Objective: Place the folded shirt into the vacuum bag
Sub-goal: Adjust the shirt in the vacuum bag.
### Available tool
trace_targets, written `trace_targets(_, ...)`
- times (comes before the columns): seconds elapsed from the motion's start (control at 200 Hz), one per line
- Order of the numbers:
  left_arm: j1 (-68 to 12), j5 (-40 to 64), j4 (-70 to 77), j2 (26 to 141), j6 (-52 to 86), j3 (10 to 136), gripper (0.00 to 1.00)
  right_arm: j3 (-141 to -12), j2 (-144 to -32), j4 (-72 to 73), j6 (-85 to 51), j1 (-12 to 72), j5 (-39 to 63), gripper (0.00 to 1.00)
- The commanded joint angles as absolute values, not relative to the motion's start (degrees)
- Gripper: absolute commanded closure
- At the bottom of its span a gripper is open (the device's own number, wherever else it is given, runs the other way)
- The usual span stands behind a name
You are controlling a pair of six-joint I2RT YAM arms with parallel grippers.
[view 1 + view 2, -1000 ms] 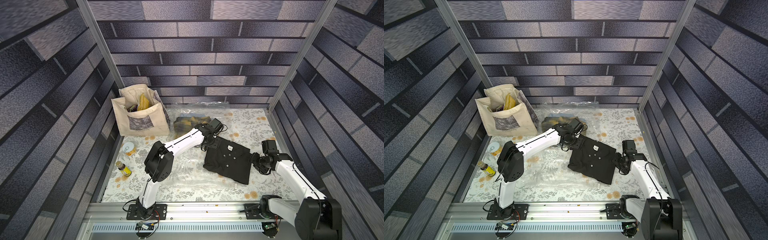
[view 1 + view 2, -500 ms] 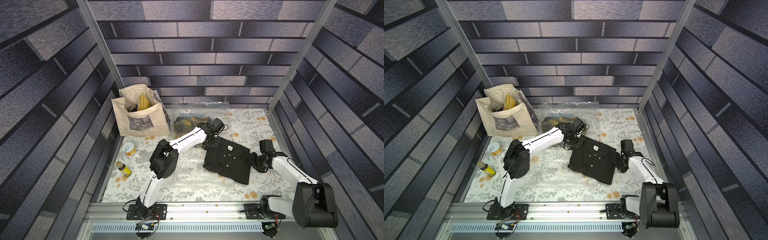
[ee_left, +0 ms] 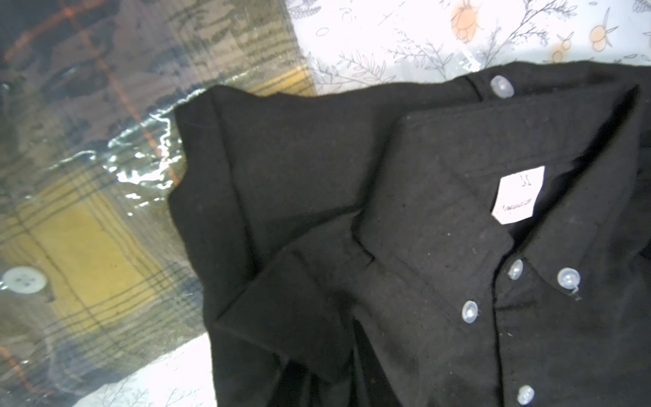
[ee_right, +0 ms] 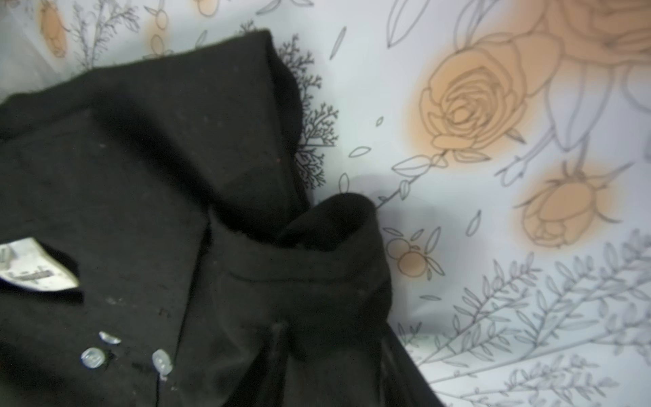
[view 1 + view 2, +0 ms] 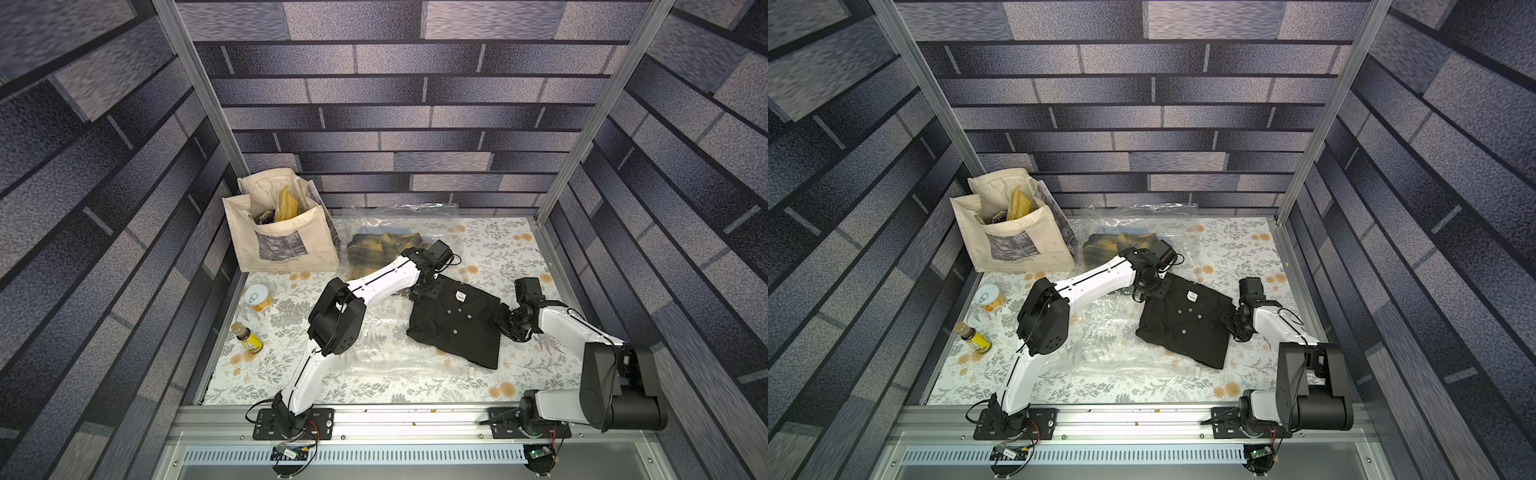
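Floral cloth point(image 5: 498, 241) covers the whole table under both grippers. Vac bag point(image 5: 386, 353) is next biggest: clear, crinkly, flat. It runs from the back wall past the L gripper point(image 5: 424, 291) toward the arm bases. Cream tote point(image 5: 282, 245) stands well off to the L of that gripper, in the back corner.

Black shirt point(image 5: 453, 324), folded, stretches btwn the two grippers. L gripper is at its collar-side corner, R gripper point(image 5: 505, 322) at the opposite edge, where the R wrist cam shows fabric bunched up. Shirt lies on top of the bag, not inside.

Plaid shirt point(image 5: 374, 245) is inside the bag, just beyond the L fingers; black shirt's corner overlaps it.

Fingers: black on black in both top views, but both pairs are apart.

Can point(image 5: 257, 296) and bottle point(image 5: 247, 337) sit far L of the L gripper. White size tag point(image 3: 518, 197) at the collar is nearer the L fingers.
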State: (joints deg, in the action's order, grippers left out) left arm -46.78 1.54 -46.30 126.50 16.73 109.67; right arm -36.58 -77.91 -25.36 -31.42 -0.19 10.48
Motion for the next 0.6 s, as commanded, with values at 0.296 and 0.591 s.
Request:
trace_targets(0.296, -41.26, 28.83, -30.70, 116.27, 18.34, 101.59, 0.96, -36.82, -68.93, -22.93, -27.77, -0.53, 17.00, 0.97)
trace_targets(0.591, -35.04, 28.83, -26.70, 112.64, 19.23, 95.01, 0.97, -39.14, -68.58, -21.43, -29.33, -0.31, 18.34, 0.97)
